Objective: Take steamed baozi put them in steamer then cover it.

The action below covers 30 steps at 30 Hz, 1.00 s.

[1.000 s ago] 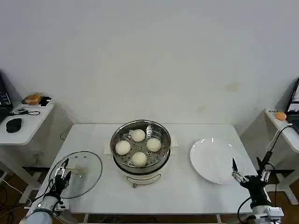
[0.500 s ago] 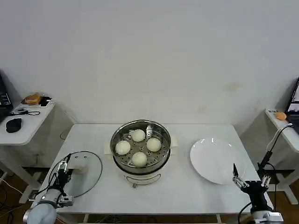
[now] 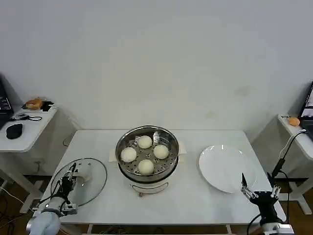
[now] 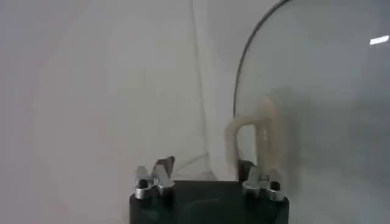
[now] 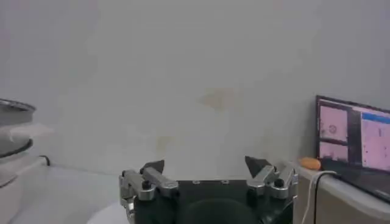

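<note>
Since a second ago my left gripper point(image 3: 70, 179) has closed in on the cover point(image 3: 93, 181) handle, jaws open around it, right gripper point(image 3: 257, 192) lower, open and empty, four steamed baozi point(image 3: 145, 166) in one steamer point(image 3: 146, 152).

Nothing to read out here: no label, brand, number or sign comes through legibly on anything in these views. The monitor point(image 5: 355, 139) on the side table is lit, with pink and blue window panels on screen, but whatever is written in them is too small to make out.
</note>
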Each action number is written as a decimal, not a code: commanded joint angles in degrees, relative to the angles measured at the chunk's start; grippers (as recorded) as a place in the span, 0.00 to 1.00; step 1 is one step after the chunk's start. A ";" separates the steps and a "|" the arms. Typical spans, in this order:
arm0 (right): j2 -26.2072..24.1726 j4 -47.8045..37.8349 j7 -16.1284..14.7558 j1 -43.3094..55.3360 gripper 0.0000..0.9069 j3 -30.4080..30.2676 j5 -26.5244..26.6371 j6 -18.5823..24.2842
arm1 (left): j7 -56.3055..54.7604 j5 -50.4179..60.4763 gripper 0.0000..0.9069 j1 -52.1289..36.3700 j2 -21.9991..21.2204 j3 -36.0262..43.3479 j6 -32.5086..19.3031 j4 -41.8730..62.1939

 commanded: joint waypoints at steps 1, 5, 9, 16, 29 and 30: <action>0.10 0.42 -0.06 -0.09 1.00 -0.34 -0.01 -0.12 | -1.46 -0.75 0.00 -0.01 -0.03 -0.77 -0.26 -0.61; 0.19 0.94 -0.08 -0.25 1.00 -0.84 -0.28 -0.11 | -2.32 -2.06 0.00 2.80 0.10 -2.01 0.02 -5.25; 0.31 1.11 -0.12 -0.21 1.00 -1.36 -0.76 -0.05 | -3.20 -2.65 0.00 5.52 0.22 -3.15 1.00 -9.97; 0.10 0.65 -0.34 -0.17 1.00 -1.62 -1.44 0.12 | -2.18 -4.54 0.00 10.07 0.67 -4.46 11.41 -21.94; -0.59 -0.15 -0.87 0.00 1.00 -1.73 -0.85 -0.19 | 7.61 -6.01 0.00 10.85 -1.20 -6.56 21.22 -35.52; -0.51 -0.16 -0.88 0.03 1.00 -1.82 -1.04 -0.16 | 8.48 -5.92 0.00 10.78 -0.94 -6.42 21.55 -36.69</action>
